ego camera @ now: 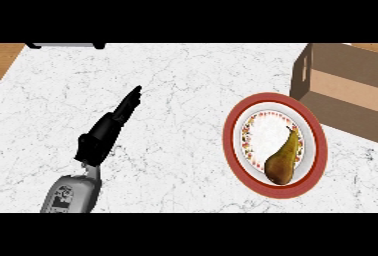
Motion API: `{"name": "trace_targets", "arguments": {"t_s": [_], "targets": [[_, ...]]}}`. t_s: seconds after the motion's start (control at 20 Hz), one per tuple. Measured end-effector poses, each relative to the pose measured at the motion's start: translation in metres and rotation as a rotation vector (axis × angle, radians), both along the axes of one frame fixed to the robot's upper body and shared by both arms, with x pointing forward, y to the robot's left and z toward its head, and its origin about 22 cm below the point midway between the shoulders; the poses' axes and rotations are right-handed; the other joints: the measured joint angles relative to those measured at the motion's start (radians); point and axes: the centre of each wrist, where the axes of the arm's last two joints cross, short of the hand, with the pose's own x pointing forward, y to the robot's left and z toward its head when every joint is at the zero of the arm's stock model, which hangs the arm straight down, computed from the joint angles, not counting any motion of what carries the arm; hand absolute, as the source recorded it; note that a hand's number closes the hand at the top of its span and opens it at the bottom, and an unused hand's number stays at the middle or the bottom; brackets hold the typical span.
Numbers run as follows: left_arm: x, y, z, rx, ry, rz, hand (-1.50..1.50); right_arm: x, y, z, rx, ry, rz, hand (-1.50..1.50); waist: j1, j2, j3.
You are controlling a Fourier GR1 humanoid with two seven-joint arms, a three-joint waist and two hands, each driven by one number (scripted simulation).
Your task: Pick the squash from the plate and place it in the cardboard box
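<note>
- A white marble worktop (170, 90) with fine grey veins fills most of the head view; strips of brown wood show at its far left and far right corners.
- A round plate (275, 145) with a broad red rim, a white centre and a ring of small coloured flecks lies near the worktop's right edge, toward the near side.
- A brown-green, pear-shaped squash (283, 159) lies on the plate, its rounded bulb toward the near edge and its narrow neck pointing toward the far edge.
- An open brown cardboard box (341, 87) stands at the far right corner of the worktop, just beside the plate's far-right rim; one side wall has a dark hand slot.
- The black left hand (111, 129) on its grey forearm comes in from the near left, fingers straight and held together, pointing toward the far edge. It holds nothing and is well apart from the plate and squash.
- A dark, grey-topped object (65, 45) is only partly visible at the far left edge.
</note>
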Motion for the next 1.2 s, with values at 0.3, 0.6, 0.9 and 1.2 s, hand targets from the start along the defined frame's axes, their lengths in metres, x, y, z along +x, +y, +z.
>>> {"name": "trace_targets", "arguments": {"t_s": [0.3, 0.6, 0.9, 1.2], "targets": [[-0.003, -0.001, 0.004, -0.002, -0.004, 0.0, 0.0, 0.023, -0.014, -0.04, 0.091, 0.082, -0.039, -1.5, 0.002, 0.0, 0.0], [-0.002, -0.005, 0.002, -0.001, -0.008, 0.001, 0.0, 0.041, -0.026, -0.071, 0.259, 0.138, -0.04, -1.5, 0.003, 0.001, 0.001], [0.001, -0.006, -0.003, 0.003, -0.009, 0.004, 0.0, 0.04, -0.041, -0.083, 0.429, -0.027, 0.0, -1.5, -0.001, 0.001, 0.002], [0.0, 0.001, -0.003, 0.0, -0.003, 0.004, 0.0, 0.027, -0.071, -0.074, 0.66, -0.295, 0.006, -1.5, -0.008, -0.002, 0.002]]}}
